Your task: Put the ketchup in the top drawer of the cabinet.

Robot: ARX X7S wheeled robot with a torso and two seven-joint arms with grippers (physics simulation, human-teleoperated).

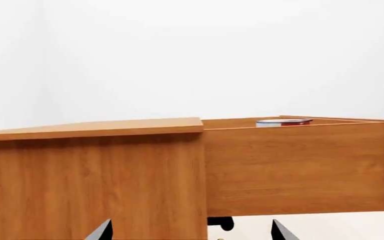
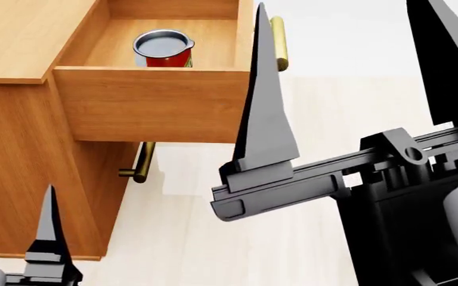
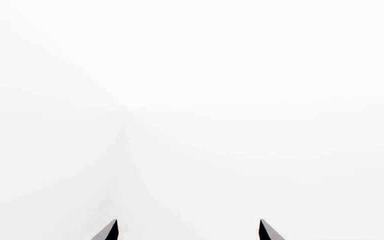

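Right end effector (image 2: 348,77) spread wide and empty, left end effector (image 1: 190,231) likewise apart, grasping nothing, with small red-labelled silver-lidded ketchup tin (image 2: 164,49) half hidden inside pulled-out orange-brown wooden top drawer (image 2: 151,104).

Spread right gripper (image 3: 188,231), white backdrop

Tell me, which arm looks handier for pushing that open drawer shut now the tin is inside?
Probably the right. Its open fingers stand raised beside the top drawer front and brass handle. The left gripper hangs lower, by the cabinet side. The ketchup already sits inside.
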